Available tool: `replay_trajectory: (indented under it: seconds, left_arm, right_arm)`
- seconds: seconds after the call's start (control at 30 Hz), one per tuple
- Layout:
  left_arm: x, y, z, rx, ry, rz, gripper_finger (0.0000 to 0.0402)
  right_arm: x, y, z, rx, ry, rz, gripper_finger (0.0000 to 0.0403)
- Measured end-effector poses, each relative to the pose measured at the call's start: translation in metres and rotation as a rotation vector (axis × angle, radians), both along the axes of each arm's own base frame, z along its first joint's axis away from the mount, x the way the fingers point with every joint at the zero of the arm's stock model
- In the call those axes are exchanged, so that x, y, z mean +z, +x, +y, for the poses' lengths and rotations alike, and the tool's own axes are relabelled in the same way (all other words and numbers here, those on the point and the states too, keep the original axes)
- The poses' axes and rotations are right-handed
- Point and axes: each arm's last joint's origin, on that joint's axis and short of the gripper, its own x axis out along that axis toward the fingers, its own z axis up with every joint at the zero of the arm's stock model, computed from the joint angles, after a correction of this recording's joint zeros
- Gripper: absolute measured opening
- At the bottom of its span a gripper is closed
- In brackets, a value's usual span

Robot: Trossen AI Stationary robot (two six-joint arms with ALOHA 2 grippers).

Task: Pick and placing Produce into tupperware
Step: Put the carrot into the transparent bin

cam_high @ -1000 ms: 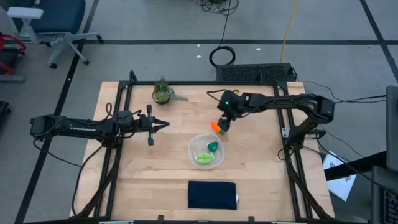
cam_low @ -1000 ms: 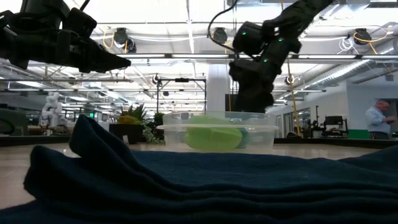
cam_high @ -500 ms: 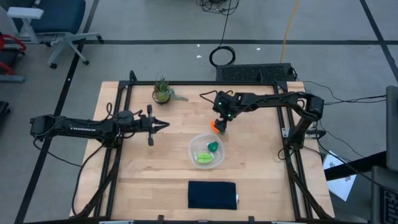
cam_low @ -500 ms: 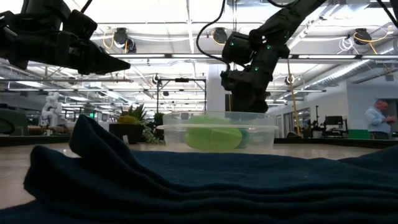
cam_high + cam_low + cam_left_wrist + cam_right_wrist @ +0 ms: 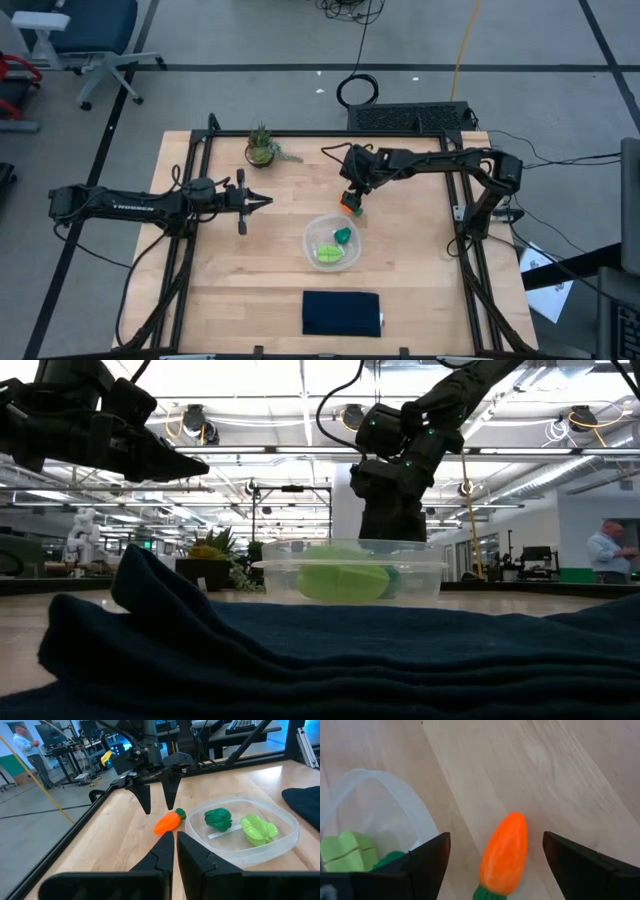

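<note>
High view: right end effector (image 5: 352, 197) over carrot (image 5: 348, 204), centre frame, just beside tupperware (image 5: 333, 243). Left end effector (image 5: 262, 201) idle, centre-left.
Left wrist view: own fingers together.
Right wrist view: fingers apart, straddling carrot on table (image 5: 560, 780).

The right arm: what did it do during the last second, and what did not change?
The right gripper moved toward the left arm's side and came down over the carrot, open, fingers either side, not yet gripping. The carrot, the tupperware with two green pieces, and the left gripper stayed put.

High overhead; low table-level; both wrists share carrot (image 5: 503, 854), tupperware (image 5: 290, 840).
</note>
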Motion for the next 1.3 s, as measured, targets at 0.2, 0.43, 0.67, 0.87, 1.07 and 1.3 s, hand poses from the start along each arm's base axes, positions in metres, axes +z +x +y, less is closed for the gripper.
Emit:
replay_trajectory:
  seconds: [0.2, 0.43, 0.67, 0.87, 1.07, 1.3]
  left_arm:
    - [0.000, 0.000, 0.000, 0.000, 0.000, 0.001, 0.0026]
    - [-0.001, 0.000, 0.000, 0.000, -0.001, 0.006, 0.0026]
    - [-0.001, 0.000, 0.000, 0.000, -0.003, 0.008, 0.0026]
    - [-0.002, 0.000, 0.000, 0.000, -0.008, 0.019, 0.0026]
    - [-0.003, 0.000, 0.000, 0.001, -0.009, 0.027, 0.0026]
    - [-0.003, 0.000, 0.000, 0.000, -0.009, 0.030, 0.0026]
  right_arm:
    - [0.000, 0.000, 0.001, -0.006, 0.002, 0.001, 0.0342]
    - [0.000, 0.000, 0.001, -0.006, -0.003, 0.008, 0.0368]
    - [-0.013, -0.002, 0.000, -0.027, -0.027, 0.096, 0.0369]
    - [-0.020, 0.002, -0.002, -0.027, -0.028, 0.091, 0.0369]
    - [-0.033, 0.004, -0.002, -0.034, -0.010, 0.128, 0.0369]
    - [-0.046, 0.008, 0.001, -0.015, -0.004, 0.169, 0.0369]
